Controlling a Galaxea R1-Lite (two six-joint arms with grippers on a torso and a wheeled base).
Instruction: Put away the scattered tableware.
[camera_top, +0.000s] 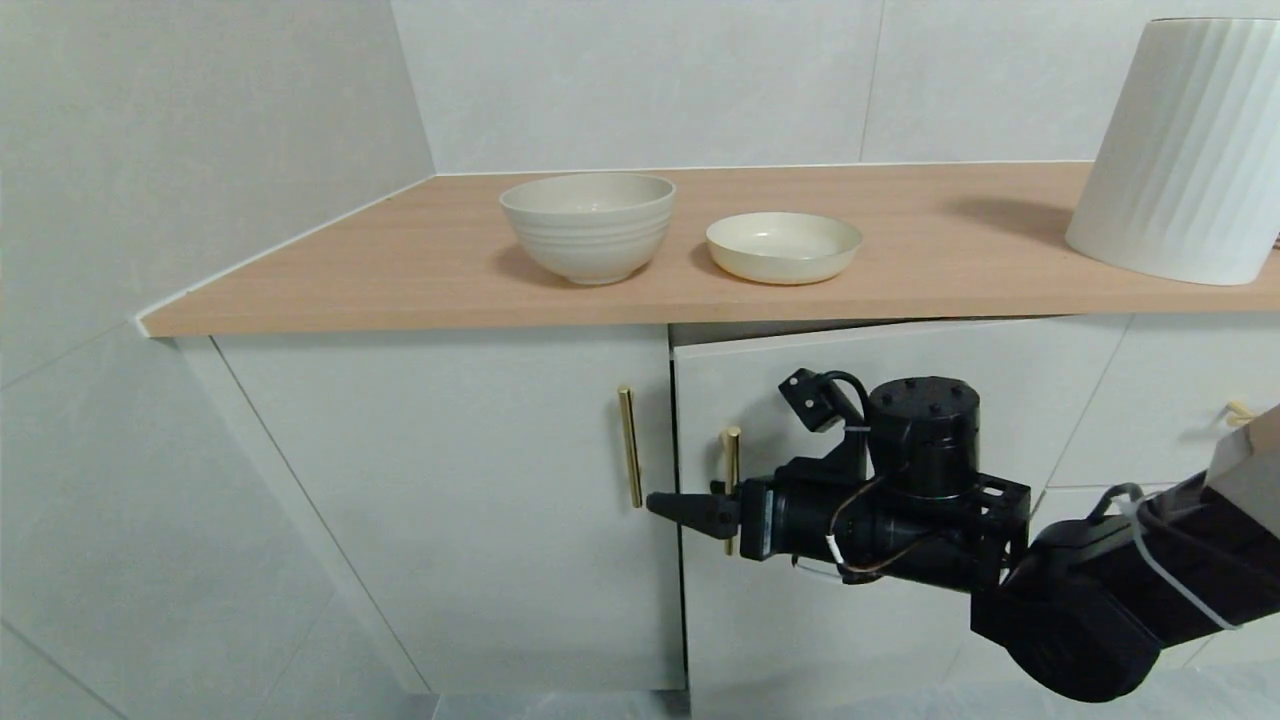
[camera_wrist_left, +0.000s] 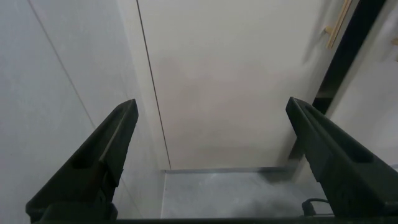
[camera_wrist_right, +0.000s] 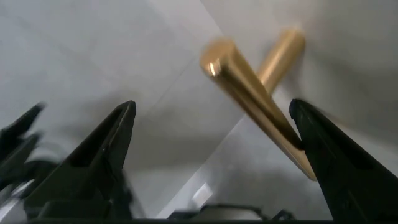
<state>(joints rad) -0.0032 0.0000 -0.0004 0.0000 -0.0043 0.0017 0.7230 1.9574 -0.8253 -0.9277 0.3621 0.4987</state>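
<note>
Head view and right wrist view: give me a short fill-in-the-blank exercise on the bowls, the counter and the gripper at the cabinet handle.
1. The deep cream ribbed bowl and the shallow cream dish both stand on the ____ countertop.
2. The one nearer the tall white ribbed cylinder is the ____.
3. The right gripper holds its open fingers either side of a ____-coloured metal bar handle.
Missing words: wooden; dish; gold.

The right arm (camera_top: 1090, 600) is matte black: a round, screw-topped motor housing (camera_top: 922, 420), thin looped wires (camera_top: 850, 545), a white strap (camera_top: 1165, 575), and a tapered right gripper (camera_top: 662, 503).
</note>
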